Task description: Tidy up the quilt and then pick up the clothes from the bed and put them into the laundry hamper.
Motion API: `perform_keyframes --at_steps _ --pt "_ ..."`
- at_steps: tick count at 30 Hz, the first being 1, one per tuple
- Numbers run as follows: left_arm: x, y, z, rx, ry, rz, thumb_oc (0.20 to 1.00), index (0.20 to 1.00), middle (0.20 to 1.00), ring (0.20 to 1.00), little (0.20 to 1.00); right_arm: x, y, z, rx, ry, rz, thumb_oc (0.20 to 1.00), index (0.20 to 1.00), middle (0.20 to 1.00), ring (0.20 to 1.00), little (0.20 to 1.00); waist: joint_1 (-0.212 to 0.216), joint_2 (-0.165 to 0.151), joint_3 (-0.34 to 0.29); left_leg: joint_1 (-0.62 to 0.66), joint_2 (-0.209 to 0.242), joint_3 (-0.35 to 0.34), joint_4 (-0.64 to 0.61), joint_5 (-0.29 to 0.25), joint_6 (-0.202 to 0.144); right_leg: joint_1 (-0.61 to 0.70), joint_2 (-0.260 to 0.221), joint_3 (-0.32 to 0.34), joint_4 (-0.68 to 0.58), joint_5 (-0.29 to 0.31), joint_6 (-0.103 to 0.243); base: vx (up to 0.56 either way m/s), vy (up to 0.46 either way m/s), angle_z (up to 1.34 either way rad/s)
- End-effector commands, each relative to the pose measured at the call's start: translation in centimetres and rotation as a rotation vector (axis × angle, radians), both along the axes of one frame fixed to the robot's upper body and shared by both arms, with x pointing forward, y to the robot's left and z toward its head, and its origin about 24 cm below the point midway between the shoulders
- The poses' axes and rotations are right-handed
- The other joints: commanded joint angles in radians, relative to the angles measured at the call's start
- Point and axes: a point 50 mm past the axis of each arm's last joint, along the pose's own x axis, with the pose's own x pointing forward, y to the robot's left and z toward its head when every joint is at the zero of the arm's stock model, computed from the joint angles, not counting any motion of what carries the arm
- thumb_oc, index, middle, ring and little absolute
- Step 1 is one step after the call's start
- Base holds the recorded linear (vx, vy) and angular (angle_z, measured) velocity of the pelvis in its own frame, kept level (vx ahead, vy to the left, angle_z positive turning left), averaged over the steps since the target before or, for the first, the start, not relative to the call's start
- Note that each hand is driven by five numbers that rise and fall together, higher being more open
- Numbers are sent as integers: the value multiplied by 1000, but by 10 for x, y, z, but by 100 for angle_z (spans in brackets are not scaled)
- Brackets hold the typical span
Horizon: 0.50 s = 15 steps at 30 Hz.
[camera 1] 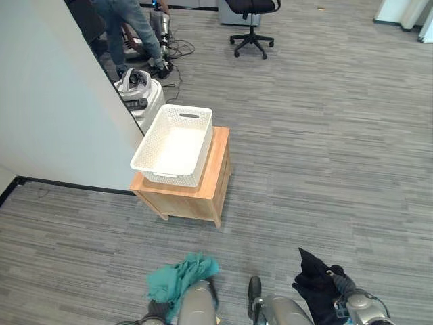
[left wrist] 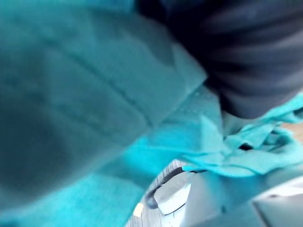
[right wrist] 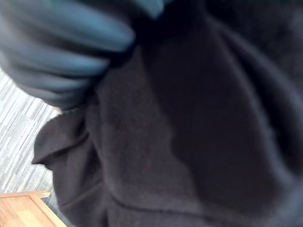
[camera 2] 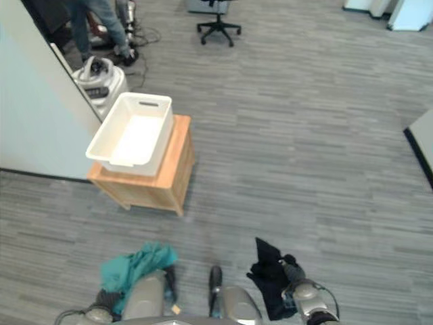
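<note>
A white perforated laundry hamper [camera 1: 150, 139] stands empty on a low wooden stand [camera 1: 218, 169], ahead and slightly to my left. At the bottom of the eye views, my left hand [camera 1: 157, 311] is shut on a bunched teal garment [camera 1: 181, 277], which also covers the left wrist view [left wrist: 94, 118]. My right hand [camera 1: 343, 283] is shut on a black garment [camera 1: 313, 283] that hangs in front of it, seen close in the right wrist view [right wrist: 189, 142]. Both garments are carried above the grey carpet, well short of the hamper.
A white partition wall [camera 1: 54, 101] runs along the left, right beside the stand. Behind it are a white machine [camera 1: 139, 91], a person's legs [camera 1: 132, 27] and floor cables. A black office chair [camera 1: 252, 27] stands far back. Open carpet lies to the right.
</note>
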Motion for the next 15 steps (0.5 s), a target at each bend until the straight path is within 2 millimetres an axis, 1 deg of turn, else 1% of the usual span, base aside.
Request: perform_keyframes --at_steps 1,3,4,5,6,7,8,9,10,11,12,13,14,15 --pt "-7 6 0 14 22 -1 200 200 200 200 200 7 -3 7 21 -78 -27 200 200 200 200 200 25 4 -38 119 -70 26 -157 19 60 154 -60 103 71 -151 86 535 79 3" --pt "-7 6 0 14 22 -1 200 200 200 200 200 7 -3 7 21 -78 -27 200 200 200 200 200 24 3 -37 120 -71 25 -159 20 60 154 -61 103 72 -152 87 314 51 1" --pt "-14 8 -2 24 57 -23 200 200 200 200 200 1 5 3 40 -64 -22 200 200 200 200 200 22 5 -49 193 -101 -8 -236 13 93 104 -65 66 295 -117 145 434 92 49" --pt "-16 9 -2 31 66 -28 200 200 200 200 200 4 8 4 50 -77 -7 200 200 200 200 200 12 5 -44 234 -117 -11 -266 3 107 59 -88 55 413 -44 195 548 99 66" --pt "-15 11 -2 39 67 -39 200 200 200 200 200 7 13 5 65 -93 -1 200 200 200 200 200 -1 4 -39 263 -120 -15 -283 -6 114 10 -115 55 531 27 221 355 31 28" --pt "-13 14 -1 54 68 -45 200 200 200 200 200 7 16 4 71 -95 4 200 200 200 200 200 -13 13 -30 287 -104 -28 -283 -21 115 -58 -123 59 639 58 220 217 -2 32" --pt "-13 14 -1 54 68 -45 200 200 200 200 200 7 16 4 71 -95 4 200 200 200 200 200 -13 11 -31 285 -106 -28 -283 -21 116 -62 -125 60 643 56 220 339 -74 12" --pt "-6 18 2 66 49 -40 200 200 200 200 200 10 21 5 78 -105 12 200 200 200 200 200 -25 24 -10 311 -87 -70 -283 -29 108 -147 -153 56 677 46 197 369 -121 24" --pt "-2 20 4 73 34 -40 200 200 200 200 200 9 21 4 78 -104 10 200 200 200 200 200 -30 28 -1 323 -80 -88 -283 -28 101 -173 -164 49 613 16 174 369 -124 47" --pt "-2 20 4 73 34 -40 200 200 200 200 200 9 20 5 78 -104 11 200 200 200 200 200 -31 31 -3 321 -76 -89 -283 -26 100 -172 -161 47 608 20 173 279 -147 113" --pt "3 21 6 78 15 -49 200 200 200 200 200 9 22 4 81 -104 15 200 200 200 200 200 -38 28 4 332 -80 -116 -283 -33 88 -168 -162 64 500 -16 157 416 -314 98" --pt "13 22 9 93 -18 -64 200 200 200 200 200 10 20 5 73 -102 14 200 200 200 200 200 -61 15 5 352 -82 -173 -283 -48 59 -141 -130 176 187 -19 153 622 -569 103" --pt "12 32 11 159 16 -76 200 200 200 200 200 0 5 1 -16 -15 65 200 200 200 200 200 -76 -5 9 357 -61 -210 -283 -65 33 -137 -123 300 14 18 183 662 -674 162" --pt "25 26 14 132 -52 -107 200 200 200 200 200 0 11 0 25 -37 31 200 200 200 200 200 -56 -23 -18 366 -57 -237 -265 -92 32 -150 -131 327 54 11 165 391 -451 195"
